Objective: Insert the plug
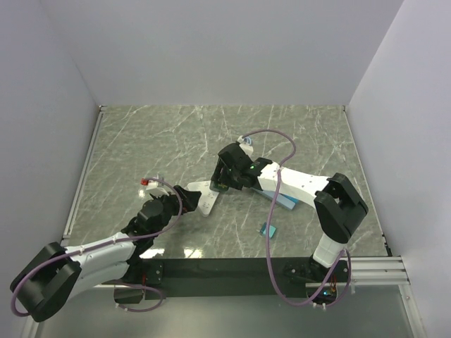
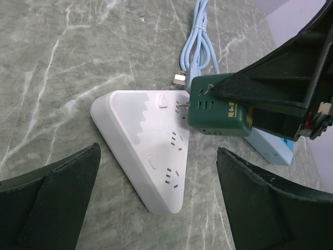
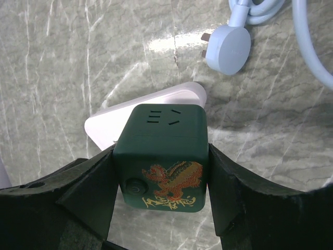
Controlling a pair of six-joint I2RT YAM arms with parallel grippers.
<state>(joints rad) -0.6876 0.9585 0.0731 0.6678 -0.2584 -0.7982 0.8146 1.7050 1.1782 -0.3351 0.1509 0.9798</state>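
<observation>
Left wrist view, keyed to the white triangular power strip (image 2: 140, 135) on the marble bench (image 2: 62, 62): left end effector (image 2: 158, 153) spread wide and empty astride it; green cube plug (image 2: 216, 109) at its right edge, prongs against a socket, clamped in the right end effector (image 3: 161, 156); blue cable (image 2: 200, 41) beyond.
</observation>
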